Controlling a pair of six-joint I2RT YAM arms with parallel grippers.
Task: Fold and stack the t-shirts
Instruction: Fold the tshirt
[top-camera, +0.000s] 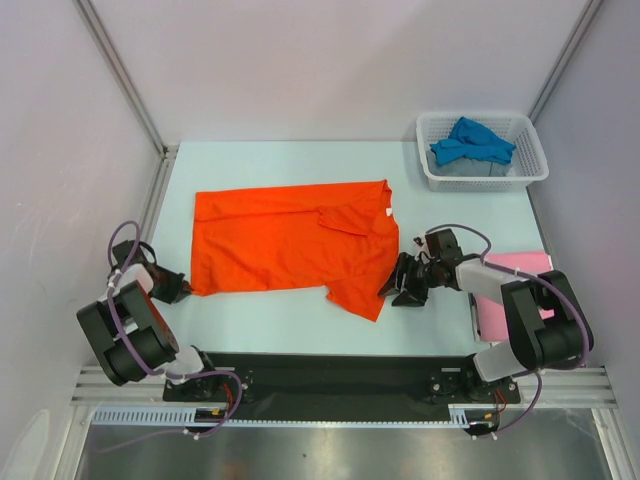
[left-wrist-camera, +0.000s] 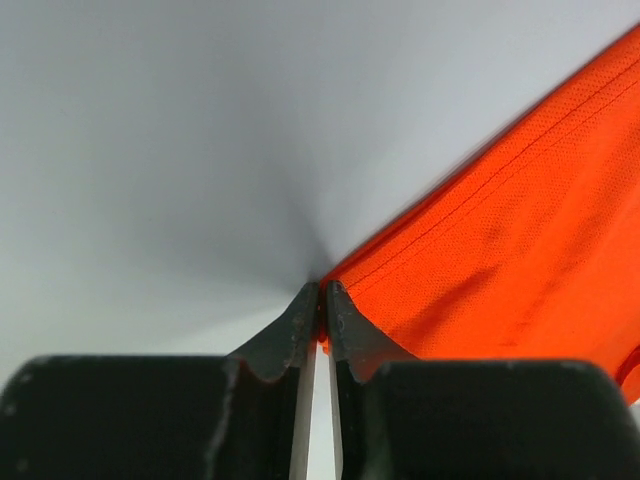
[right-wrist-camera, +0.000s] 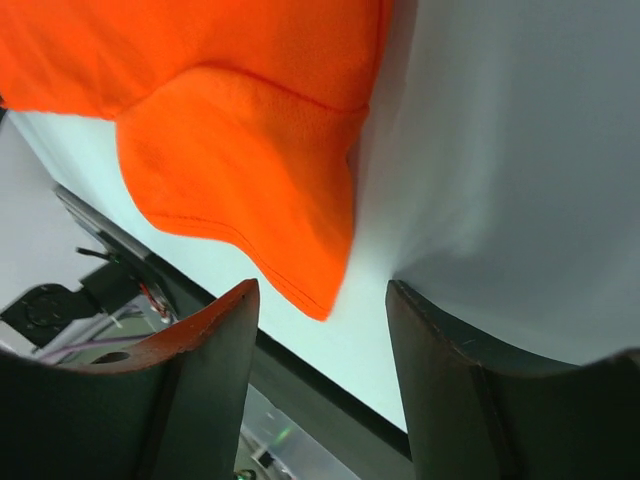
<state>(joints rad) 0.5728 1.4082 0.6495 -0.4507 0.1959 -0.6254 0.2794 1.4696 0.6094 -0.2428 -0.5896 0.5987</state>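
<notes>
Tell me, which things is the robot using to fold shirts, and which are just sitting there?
For the job:
- orange shirt, its corner pinched by the left gripper
- right gripper, open near its sleeve

Just there:
- pink shirt, on the right
- blue shirt, in the basket
- basket
- table

Both arms are the same build: the left arm (top-camera: 125, 325) and right arm (top-camera: 530, 320) have chunky matte-black round joints with white link sections in between. Thin purple cables (top-camera: 112, 243) loop loose off each one. The bases are bolted to a black plate (top-camera: 330, 375) with a silver slotted rail (top-camera: 340, 412) in front. The left gripper (left-wrist-camera: 322, 292) and right gripper (right-wrist-camera: 320, 290) have dark grey curved fingers, a bit scuffed at the edges.
</notes>
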